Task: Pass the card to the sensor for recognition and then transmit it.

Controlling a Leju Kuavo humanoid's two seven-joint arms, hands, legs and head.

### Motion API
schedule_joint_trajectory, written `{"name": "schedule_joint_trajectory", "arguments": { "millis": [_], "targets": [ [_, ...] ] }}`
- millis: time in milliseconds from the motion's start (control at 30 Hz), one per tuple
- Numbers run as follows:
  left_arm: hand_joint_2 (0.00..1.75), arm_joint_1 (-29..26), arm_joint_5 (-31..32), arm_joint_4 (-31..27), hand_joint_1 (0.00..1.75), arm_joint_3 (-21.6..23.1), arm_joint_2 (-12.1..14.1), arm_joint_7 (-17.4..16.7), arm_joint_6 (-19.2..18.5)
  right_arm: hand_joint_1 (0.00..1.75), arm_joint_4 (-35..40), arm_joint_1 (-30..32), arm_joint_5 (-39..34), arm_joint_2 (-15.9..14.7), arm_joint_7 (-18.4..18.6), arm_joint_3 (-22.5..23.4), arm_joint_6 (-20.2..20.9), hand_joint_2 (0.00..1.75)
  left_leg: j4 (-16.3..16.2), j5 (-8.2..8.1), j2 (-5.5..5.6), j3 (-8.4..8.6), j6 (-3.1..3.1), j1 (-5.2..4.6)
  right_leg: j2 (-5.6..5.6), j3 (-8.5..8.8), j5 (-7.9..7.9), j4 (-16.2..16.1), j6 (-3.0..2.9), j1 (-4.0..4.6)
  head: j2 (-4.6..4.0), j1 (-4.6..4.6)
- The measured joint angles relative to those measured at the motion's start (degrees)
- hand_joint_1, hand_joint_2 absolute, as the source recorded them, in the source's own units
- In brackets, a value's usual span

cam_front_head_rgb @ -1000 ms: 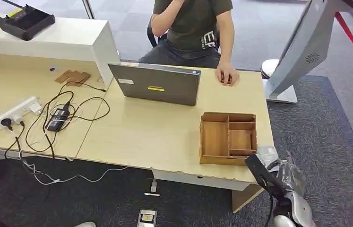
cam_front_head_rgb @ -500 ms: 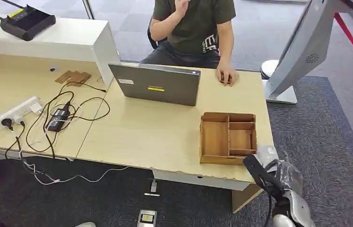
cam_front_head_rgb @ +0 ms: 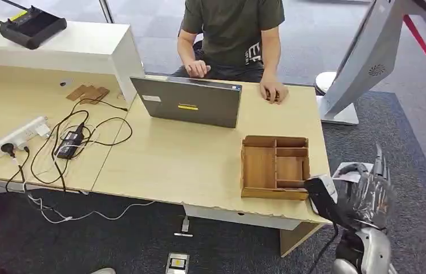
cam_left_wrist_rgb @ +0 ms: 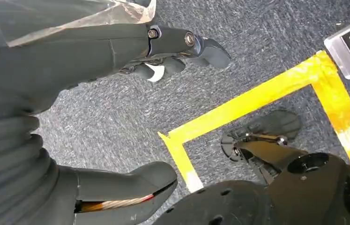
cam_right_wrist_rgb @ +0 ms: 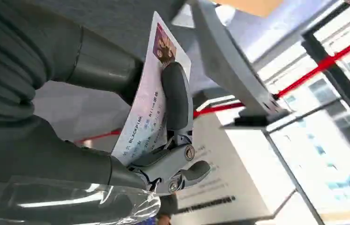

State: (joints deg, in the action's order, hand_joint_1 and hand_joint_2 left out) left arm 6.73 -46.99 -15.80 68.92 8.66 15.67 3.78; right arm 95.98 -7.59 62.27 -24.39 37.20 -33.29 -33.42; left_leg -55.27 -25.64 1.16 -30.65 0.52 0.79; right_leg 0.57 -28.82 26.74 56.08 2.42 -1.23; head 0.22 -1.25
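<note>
Your right hand (cam_front_head_rgb: 364,194) has come up since a second ago: it was low beside the near right corner of the desk (cam_front_head_rgb: 199,165), below the wooden organiser tray (cam_front_head_rgb: 275,166), and now it sits higher and further right, level with the tray's near edge and just off the desk's edge. In your right wrist view the hand (cam_right_wrist_rgb: 163,126) pinches the card (cam_right_wrist_rgb: 147,112) between the thick thumb and a dark finger laid across its printed face; the card has a small photo at one end and lines of text along it. Past the card, that view looks toward the white slanted kiosk stand (cam_right_wrist_rgb: 231,65) and a red strap behind it. In the head view the card itself shows white at the top of the hand, just off the desk's right edge near the tray. The kiosk (cam_front_head_rgb: 364,57) stands on the carpet off the right end of the desk, well apart from your hand. Your left hand (cam_left_wrist_rgb: 130,51) hangs over grey carpet with yellow tape (cam_left_wrist_rgb: 257,98) on it, fingers apart and holding nothing. The person (cam_front_head_rgb: 230,28) behind the laptop (cam_front_head_rgb: 190,103) has lowered the raised hand to the laptop; the other hand rests on the desk as before.
</note>
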Motion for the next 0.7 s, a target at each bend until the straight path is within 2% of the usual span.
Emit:
{"name": "schedule_joint_trajectory", "arguments": {
  "millis": [267,400,500,700],
  "targets": [
    [1.75,0.38,0.22,-0.11,0.0,0.26,-0.39,0.0,0.0,1.75,4.17,-3.32,0.28,1.38,-1.27,-1.79,0.0,1.75,-0.01,0.02,0.0,0.02,0.0,0.0,0.0,0.05,-0.02,0.0,0.01,0.0,0.0,0.02],
    [1.75,0.83,1.42,-0.15,0.0,0.57,-0.46,-0.46,-0.18,1.75,4.28,-6.12,-6.29,1.9,-4.92,-3.35,1.12,1.75,0.0,0.02,0.0,0.0,0.0,-0.01,0.01,0.02,-0.02,0.01,0.01,-0.01,0.0,0.0],
    [1.75,1.83,2.51,-0.26,0.0,1.09,-0.59,-1.55,-0.85,1.75,3.26,-10.3,-11.8,3.15,-8.17,-5.31,6.31,1.75,0.0,0.04,0.0,-0.02,0.03,0.0,0.01,0.01,-0.03,0.04,0.0,0.0,0.0,0.0],
    [1.75,4.09,5.0,-0.35,0.0,2.1,-1.03,-3.85,-3.26,1.75,-3.34,-20.82,-19.3,6.64,-7.28,-10.47,19.67,1.75,0.0,0.14,0.01,-0.05,0.07,0.03,0.0,-0.02,-0.11,0.08,-0.04,0.03,0.0,0.0]
  ]
}}
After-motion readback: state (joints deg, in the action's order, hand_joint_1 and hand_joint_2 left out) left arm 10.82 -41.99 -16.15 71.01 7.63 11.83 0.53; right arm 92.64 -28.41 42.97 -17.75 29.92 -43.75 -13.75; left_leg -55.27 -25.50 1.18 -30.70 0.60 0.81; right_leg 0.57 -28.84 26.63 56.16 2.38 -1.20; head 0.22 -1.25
